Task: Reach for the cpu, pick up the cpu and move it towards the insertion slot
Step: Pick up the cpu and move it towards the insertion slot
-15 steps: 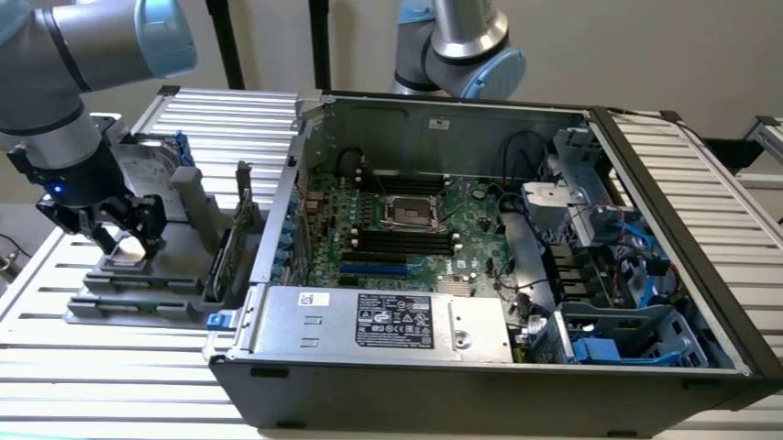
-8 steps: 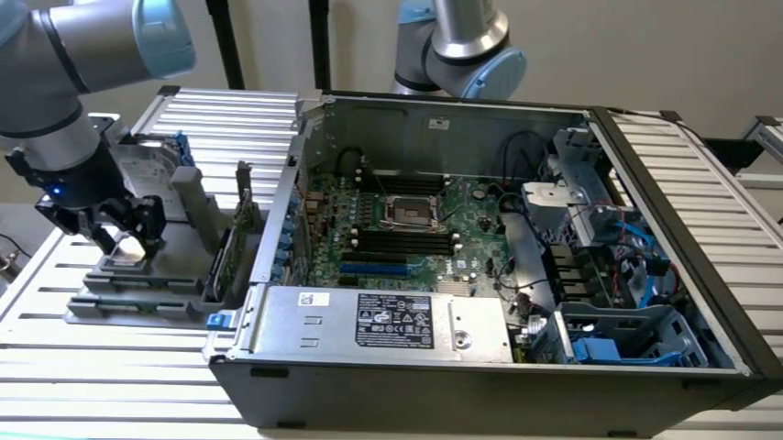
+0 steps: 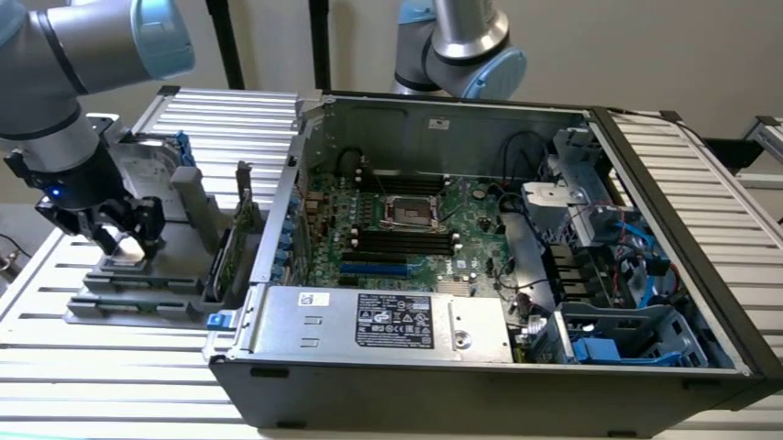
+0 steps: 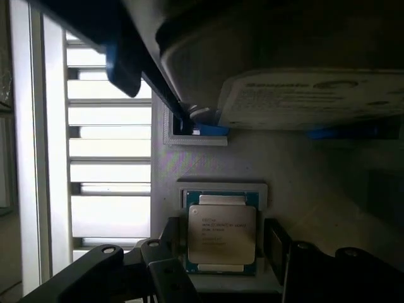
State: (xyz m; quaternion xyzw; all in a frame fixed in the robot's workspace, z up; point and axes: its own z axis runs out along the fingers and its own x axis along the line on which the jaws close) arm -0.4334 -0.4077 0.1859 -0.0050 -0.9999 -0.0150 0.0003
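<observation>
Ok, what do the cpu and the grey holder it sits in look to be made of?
The cpu: its top looks like silvery metal, with a soft sheen and printed text; the rim around it is green, likely circuit board. The grey holder beneath it looks like matte plastic, dull and uniform, though painted metal is possible.

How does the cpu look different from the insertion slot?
The cpu has a pale silvery top with printed writing; the insertion slot has a shiny frame and a dark centre. The cpu lies in a grey holder outside the computer case; the insertion slot sits on the green board inside it. Both are square.
</observation>
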